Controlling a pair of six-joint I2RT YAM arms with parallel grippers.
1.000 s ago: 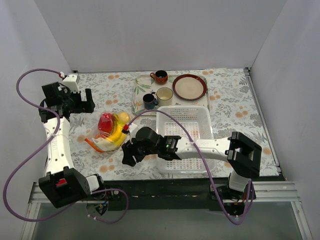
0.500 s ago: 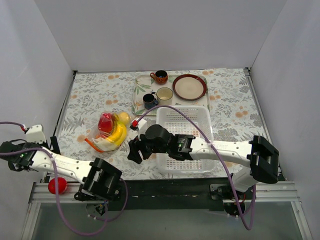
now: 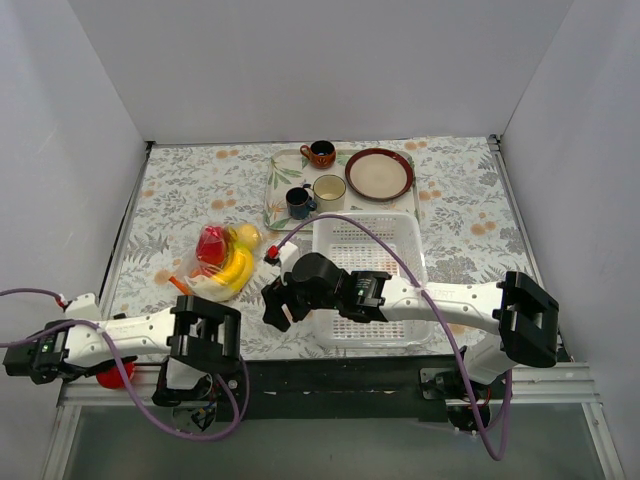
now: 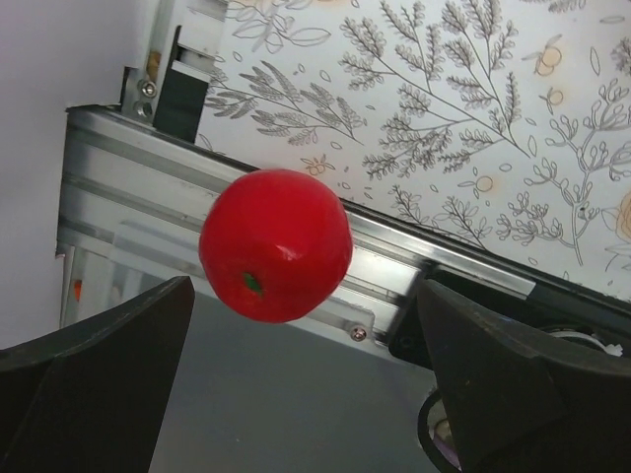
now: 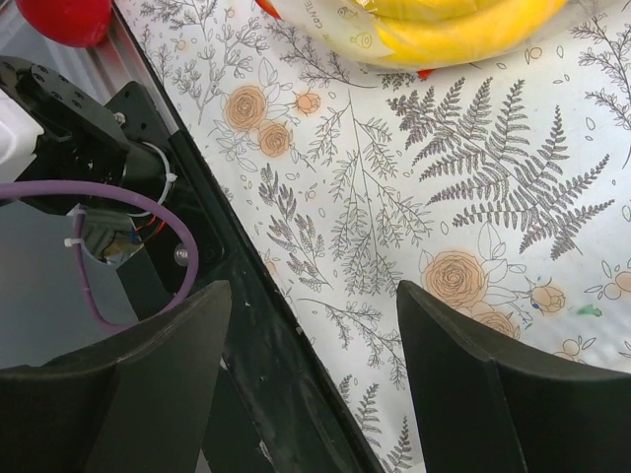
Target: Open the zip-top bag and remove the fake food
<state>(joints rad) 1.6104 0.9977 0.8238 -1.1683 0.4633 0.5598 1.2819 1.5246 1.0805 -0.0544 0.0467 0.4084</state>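
Observation:
The zip-top bag [image 3: 222,265] lies left of centre on the flowered cloth, holding a yellow banana bunch [image 3: 238,268], a red fruit [image 3: 210,245] and a lemon [image 3: 245,236]. One red round fruit [image 3: 113,376] is out of the bag, on the metal rail at the front left corner. In the left wrist view it [image 4: 276,244] sits just beyond my open, empty left gripper [image 4: 306,365], which is off the table's front edge [image 3: 60,368]. My right gripper [image 3: 275,305] is open and empty [image 5: 315,384] over the front edge, a little short of the bag [image 5: 463,30].
A white slotted basket [image 3: 365,220] stands right of the bag, under my right arm. A tray with three cups [image 3: 318,153] and a brown plate [image 3: 379,173] are at the back. Purple cables loop by both arm bases. Walls close in left and right.
My left arm swung from the back left down to the front left corner, below the table edge. The red round fruit was already on the rail. My right gripper shifted slightly right.

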